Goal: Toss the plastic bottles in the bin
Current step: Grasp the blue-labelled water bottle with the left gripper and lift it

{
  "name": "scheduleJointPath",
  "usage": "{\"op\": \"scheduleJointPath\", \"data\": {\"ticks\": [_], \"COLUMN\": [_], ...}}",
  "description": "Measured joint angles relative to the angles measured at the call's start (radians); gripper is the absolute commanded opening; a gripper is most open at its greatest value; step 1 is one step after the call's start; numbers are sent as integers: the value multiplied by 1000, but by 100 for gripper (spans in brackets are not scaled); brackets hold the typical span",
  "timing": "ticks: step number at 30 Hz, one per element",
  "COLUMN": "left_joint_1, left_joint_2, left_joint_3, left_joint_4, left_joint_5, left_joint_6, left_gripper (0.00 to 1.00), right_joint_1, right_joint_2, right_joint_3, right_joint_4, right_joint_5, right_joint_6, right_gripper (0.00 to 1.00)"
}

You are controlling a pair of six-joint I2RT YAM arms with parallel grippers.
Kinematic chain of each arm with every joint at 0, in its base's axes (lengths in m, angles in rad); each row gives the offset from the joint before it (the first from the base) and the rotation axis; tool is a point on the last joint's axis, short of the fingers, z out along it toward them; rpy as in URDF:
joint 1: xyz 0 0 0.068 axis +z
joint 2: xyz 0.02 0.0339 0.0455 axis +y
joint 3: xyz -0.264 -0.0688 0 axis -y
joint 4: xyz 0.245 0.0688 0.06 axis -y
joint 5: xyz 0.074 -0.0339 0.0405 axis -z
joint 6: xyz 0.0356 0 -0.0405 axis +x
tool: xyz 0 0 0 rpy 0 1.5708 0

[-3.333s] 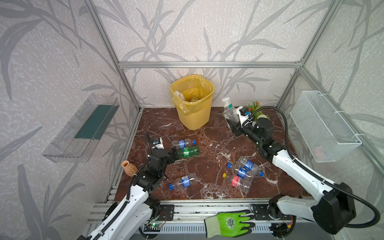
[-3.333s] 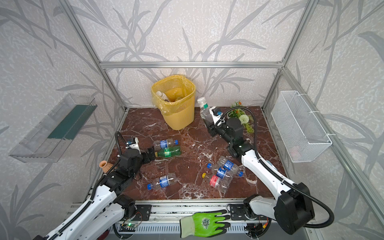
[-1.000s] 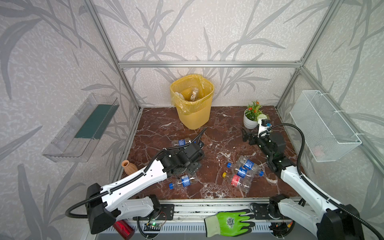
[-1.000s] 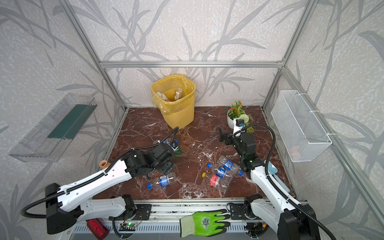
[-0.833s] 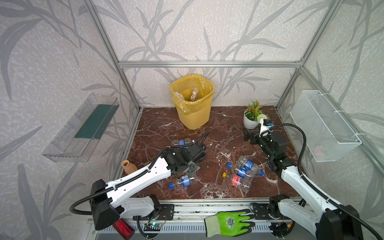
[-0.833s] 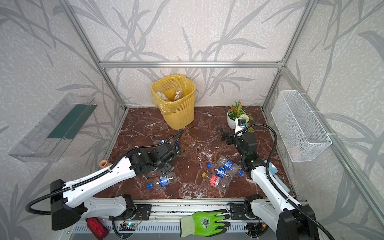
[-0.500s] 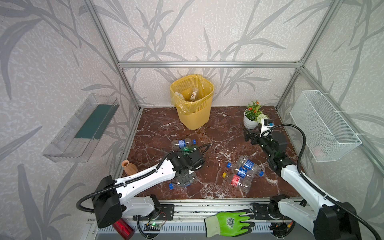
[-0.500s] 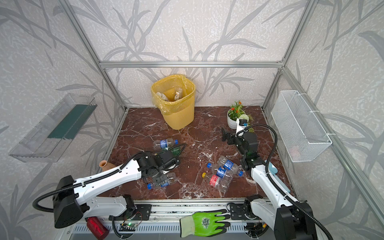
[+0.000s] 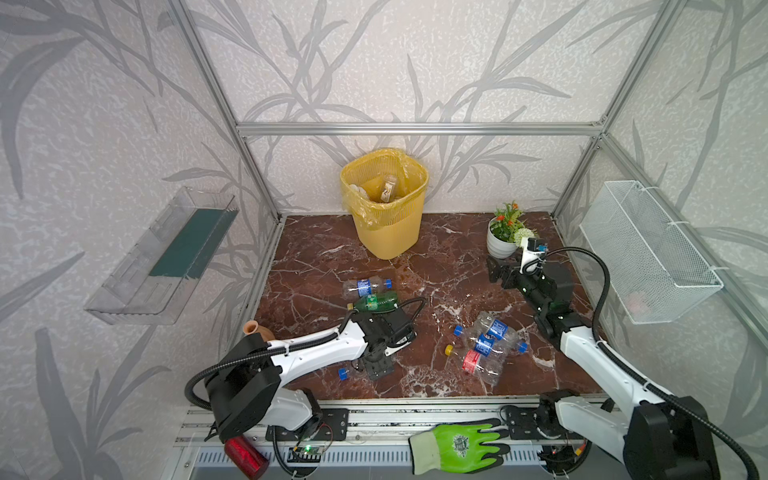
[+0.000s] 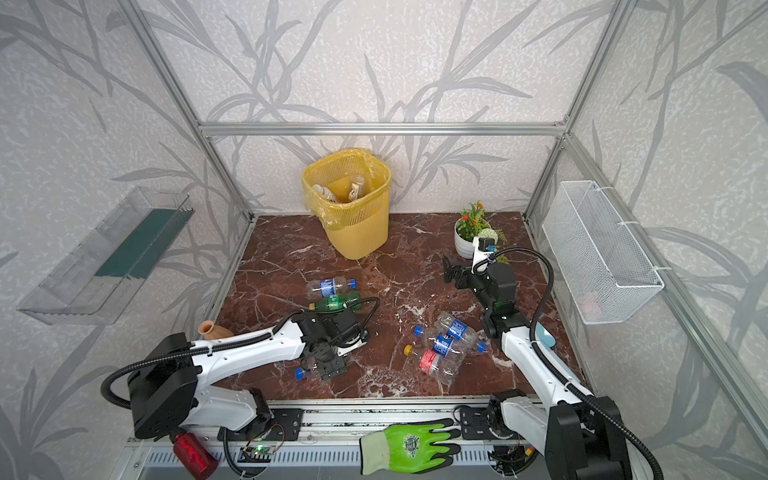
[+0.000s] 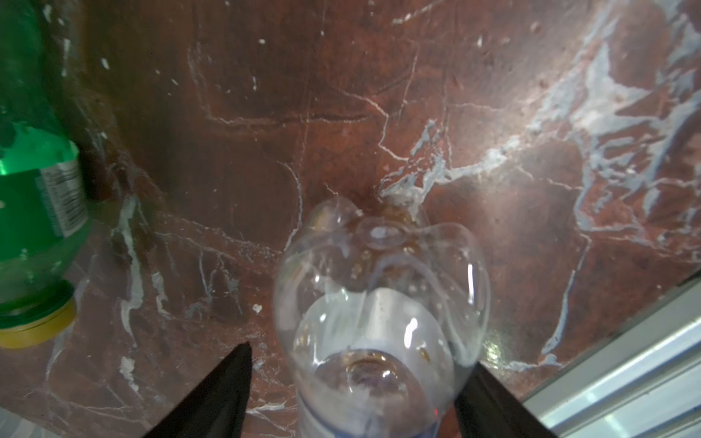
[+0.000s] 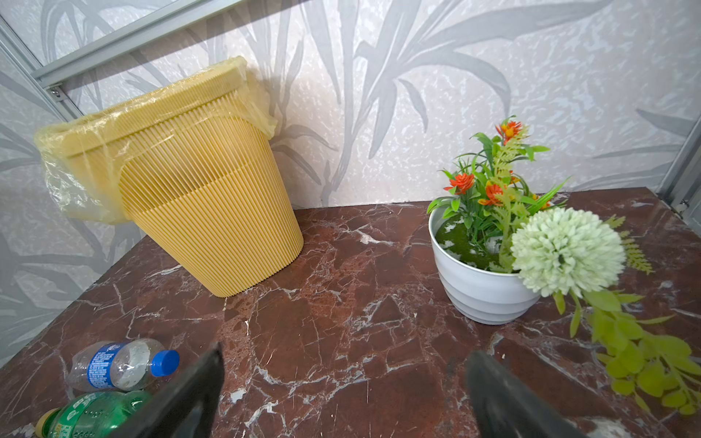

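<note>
In both top views the tall yellow ribbed plastic bin, lined with a translucent bag, stands at the back wall well beyond both arms, with several discarded bottles lying inside. A white wire basket hangs on the wall beside the right arm, and something pinkish in it is too dim to name.

The left gripper points down over a clear blue-capped plastic bottle near the front aluminium rail. A green bottle lies just beyond it, and a heap of clear bottles lies off to its right. The right gripper hovers by the white flower pot.

From the left wrist, the black fingers stand apart astride the clear bottle, one against it and a gap at the other. Bare red marble floor lies ahead and the rail is close beside.

From the right wrist, the fingers are spread wide with nothing between them. Open floor runs ahead to the bin.
</note>
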Motion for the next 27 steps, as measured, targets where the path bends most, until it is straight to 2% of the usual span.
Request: {"op": "scheduleJointPath", "data": {"ticks": [6,11,18,22,27], "left_joint_1": [39,39,51,53,54], "left_joint_2": [13,117,178,156,-16], "left_joint_3": [-3,5,61,72,137], "left_joint_4": [40,50,28,25,43], "left_joint_5": [53,93,134,141,135], "left_joint_6": [10,18,27,10,-16], "left_gripper": [76,70,51,45,37], "right_joint_1": [-17,-37,-72,-76,-76], "right_joint_2": [9,18,20,21,26], "right_joint_3": [0,0,0,0,0], "right_joint_4": [8,10,21,31,31], "right_joint_5": [-19,-34,-51,-56,-64], "right_joint_6": [7,16,38,47,49], "right_gripper": [99,99,99,99,99]}}
